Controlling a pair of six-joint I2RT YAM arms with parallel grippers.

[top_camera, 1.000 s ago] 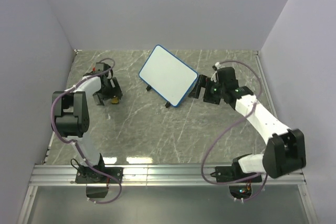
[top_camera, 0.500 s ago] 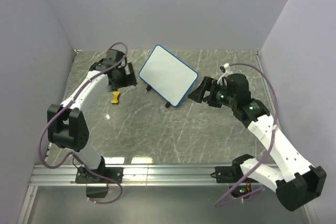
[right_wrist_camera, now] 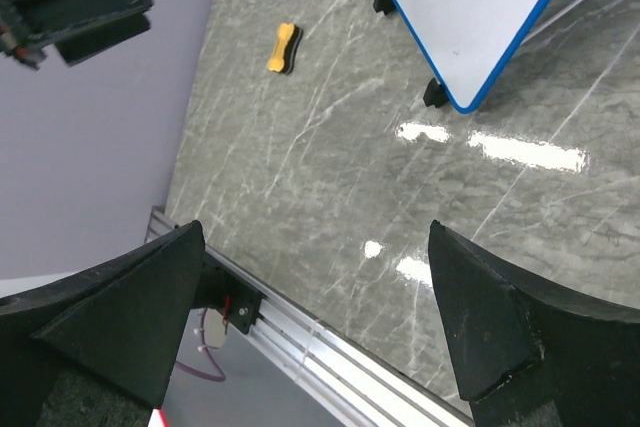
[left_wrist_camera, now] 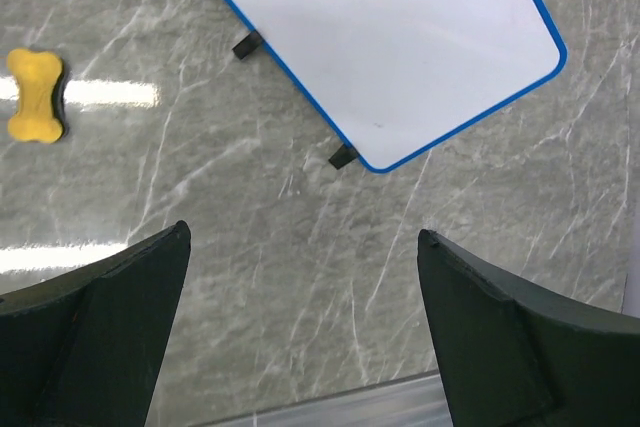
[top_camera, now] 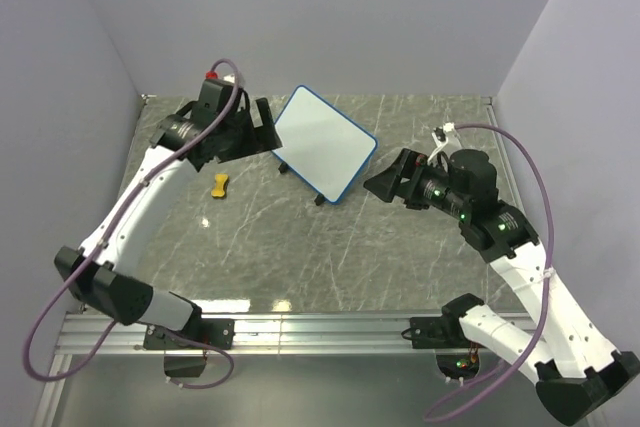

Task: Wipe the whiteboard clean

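Observation:
The whiteboard [top_camera: 322, 141], white with a thin blue frame and small black feet, stands tilted at the back middle of the table; its face shows no marks. It also shows in the left wrist view [left_wrist_camera: 400, 37] and the right wrist view [right_wrist_camera: 470, 7]. The yellow bone-shaped eraser [top_camera: 220, 185] lies on the table left of the board; it also shows in the left wrist view [left_wrist_camera: 36, 95] and the right wrist view [right_wrist_camera: 284, 48]. My left gripper [top_camera: 262, 127] is open and empty, raised just left of the board. My right gripper [top_camera: 385, 182] is open and empty, raised right of the board.
The table top [top_camera: 300, 247] is grey marble. Grey walls close in the left, back and right. An aluminium rail [top_camera: 320, 332] runs along the near edge, where both arm bases are bolted.
My left arm has risen off the table and swung right toward the board, leaving the eraser lying on the table. My right arm has lifted and drawn back a little from the board.

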